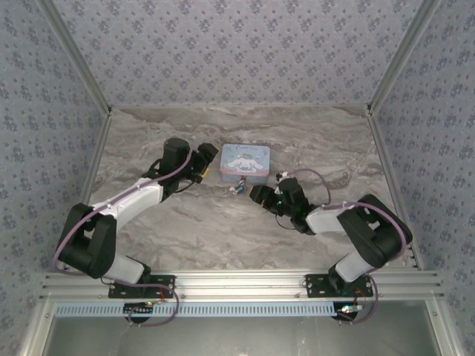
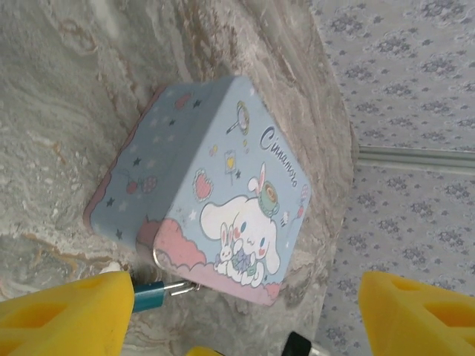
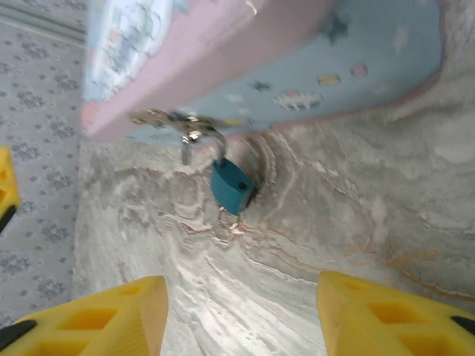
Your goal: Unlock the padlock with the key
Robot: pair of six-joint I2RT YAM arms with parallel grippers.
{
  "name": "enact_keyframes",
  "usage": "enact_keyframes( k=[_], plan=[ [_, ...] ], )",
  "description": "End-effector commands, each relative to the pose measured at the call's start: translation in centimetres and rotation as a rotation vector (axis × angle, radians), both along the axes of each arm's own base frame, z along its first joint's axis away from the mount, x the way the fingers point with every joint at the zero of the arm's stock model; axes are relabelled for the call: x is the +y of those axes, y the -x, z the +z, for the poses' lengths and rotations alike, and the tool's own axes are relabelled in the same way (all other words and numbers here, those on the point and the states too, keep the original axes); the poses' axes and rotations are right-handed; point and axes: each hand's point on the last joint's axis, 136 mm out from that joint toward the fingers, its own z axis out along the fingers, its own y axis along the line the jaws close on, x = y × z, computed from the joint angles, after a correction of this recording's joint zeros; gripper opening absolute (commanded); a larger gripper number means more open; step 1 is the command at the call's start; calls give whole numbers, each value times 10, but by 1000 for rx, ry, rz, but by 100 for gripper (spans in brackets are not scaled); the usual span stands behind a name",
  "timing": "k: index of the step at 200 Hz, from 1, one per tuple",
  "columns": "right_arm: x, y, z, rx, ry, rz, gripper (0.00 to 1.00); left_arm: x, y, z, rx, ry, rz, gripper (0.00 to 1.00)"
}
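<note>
The small teal padlock (image 3: pixel 231 185) hangs by its thin silver shackle (image 3: pixel 199 137) from the latch on the front of the light-blue cartoon tin (image 3: pixel 312 67). One shackle leg is in the body and the other hangs free beside it. A thin silver ring (image 3: pixel 228 219) lies on the table just under the padlock; I cannot make out a key. My right gripper (image 3: pixel 237 326) is open and empty, a short way in front of the padlock. My left gripper (image 2: pixel 245 330) is open too, raised off the tin's (image 2: pixel 223 193) left side, with the padlock (image 2: pixel 148 295) beside its left finger (image 2: pixel 67 315).
The tin (image 1: pixel 245 163) sits mid-table on the marble top (image 1: pixel 193 230), with the padlock (image 1: pixel 239 186) at its near edge. Patterned walls and aluminium rails enclose the table. The right (image 1: pixel 260 194) gripper crowds the tin's front, and the left is off its left side.
</note>
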Motion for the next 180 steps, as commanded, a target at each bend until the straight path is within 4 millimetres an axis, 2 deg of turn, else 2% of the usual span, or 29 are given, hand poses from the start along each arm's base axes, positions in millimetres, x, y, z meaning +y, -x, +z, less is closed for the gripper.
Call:
enact_keyframes(
  k=[1,24,46,78,132,180],
  plan=[
    [-5,-5,10,-108,116,74,68,9,-9,24,-66,-49,-18,83],
    [13,-12,35,-219,65,185,74,10,-18,20,-62,-91,-79,83],
    [23,-22,42,-270,44,199,78,2,-26,6,-38,-149,-177,84],
    [32,-37,34,-273,33,165,78,-19,-36,-14,-17,-115,-287,84],
    [44,-49,19,-300,44,138,78,-36,-42,-51,56,-97,-378,82],
    [52,-55,14,-325,26,146,77,-37,-36,-81,118,-89,-385,77]
  ],
)
